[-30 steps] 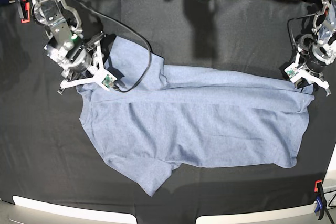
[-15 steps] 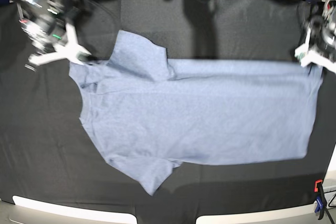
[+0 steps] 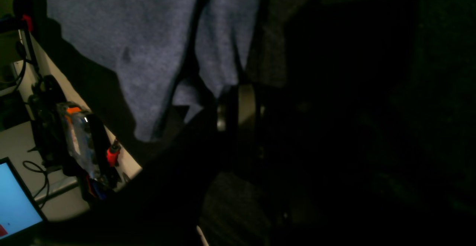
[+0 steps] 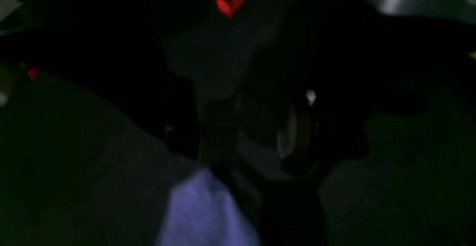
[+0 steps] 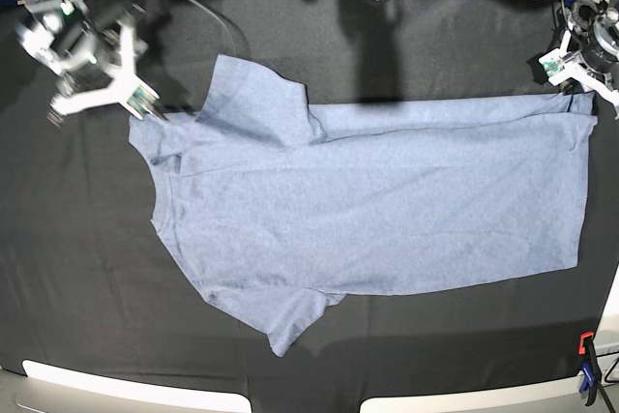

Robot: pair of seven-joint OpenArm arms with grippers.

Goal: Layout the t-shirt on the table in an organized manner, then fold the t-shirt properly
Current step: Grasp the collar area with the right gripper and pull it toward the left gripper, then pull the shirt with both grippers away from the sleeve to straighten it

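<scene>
Black table [image 5: 77,268], t-shirt [image 5: 377,210] stretched flatter than before, hem shifted right

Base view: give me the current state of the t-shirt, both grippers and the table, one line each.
t-shirt: spread flat, both sleeves sticking out from the body, hem corner lifted.
left gripper: shut on the t-shirt's hem corner.
right gripper: open, holding nothing, beside the collar end.
table: black cloth, wrinkled, under the shirt.
</scene>
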